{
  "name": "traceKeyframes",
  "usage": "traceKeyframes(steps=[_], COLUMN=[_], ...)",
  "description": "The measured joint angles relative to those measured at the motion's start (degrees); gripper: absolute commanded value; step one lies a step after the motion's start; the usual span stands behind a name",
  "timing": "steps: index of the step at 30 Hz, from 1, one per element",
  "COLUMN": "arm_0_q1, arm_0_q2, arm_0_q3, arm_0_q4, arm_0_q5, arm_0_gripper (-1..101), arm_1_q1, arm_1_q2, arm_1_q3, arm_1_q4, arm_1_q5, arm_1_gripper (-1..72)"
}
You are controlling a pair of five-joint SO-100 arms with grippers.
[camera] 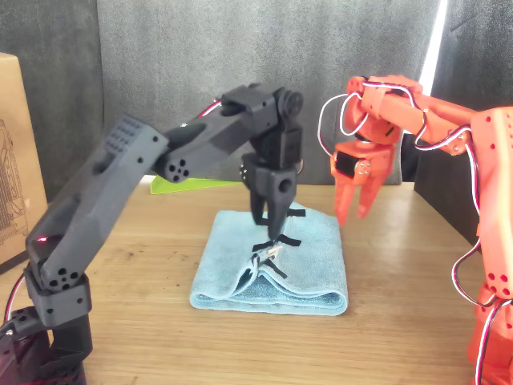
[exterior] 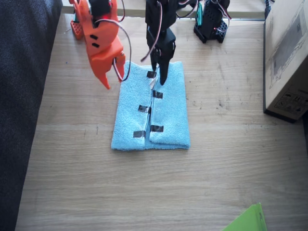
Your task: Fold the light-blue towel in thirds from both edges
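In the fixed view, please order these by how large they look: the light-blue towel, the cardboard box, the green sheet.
1. light-blue towel
2. cardboard box, cut by the picture edge, so its full size is unsure
3. green sheet, only a corner shows

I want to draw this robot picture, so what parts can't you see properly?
- Left gripper tips: in the fixed view its own body hides whether they pinch the light-blue towel.
- Small white tag: too small to read, front view.
- Cardboard box: cut off by the picture edge.
- Green sheet: only a corner shows.
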Motion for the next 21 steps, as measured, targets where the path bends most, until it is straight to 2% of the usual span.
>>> traceKeyframes(steps=[1, 3, 5, 7, 8, 11, 15, 21], arm_0_q1=[0.3, 1.9, 5.8, 12.0, 15.6, 28.9, 46.8, 57.4], arm_0_q2=[0.4, 2.5, 6.6, 12.3, 15.5, 25.2, 45.4, 76.2], arm_0_q3=[-0.6, -0.8, -0.6, 1.8, 4.0, 13.5, 39.9, 83.3], arm_0_q4=[0.0, 0.0, 0.0, 0.0, 0.0, -4.0, -19.9, -39.9], arm_0_q5=[0.4, 0.5, 0.0, -1.9, -3.1, -5.9, -7.6, -6.6], arm_0_gripper=[21, 0, 0, 0, 0, 0, 0, 0], arm_1_q1=[0.0, -0.5, -2.2, -4.7, -6.2, -11.1, -16.2, -22.4], arm_1_q2=[0.0, 0.0, 0.0, 1.6, 3.0, 10.5, 26.2, 47.4], arm_1_q3=[0.0, 0.3, 1.4, 3.2, 4.2, 11.2, 30.9, 63.7], arm_1_q4=[-0.1, -0.2, -0.1, -0.3, -0.3, -2.5, -12.0, -28.7], arm_1_q5=[0.1, 0.3, -0.1, -0.3, -0.7, -1.7, -3.6, -6.2], arm_1_gripper=[20.6, 19.0, 14.8, 1.8, 0.1, 0.0, 0.0, 0.0])
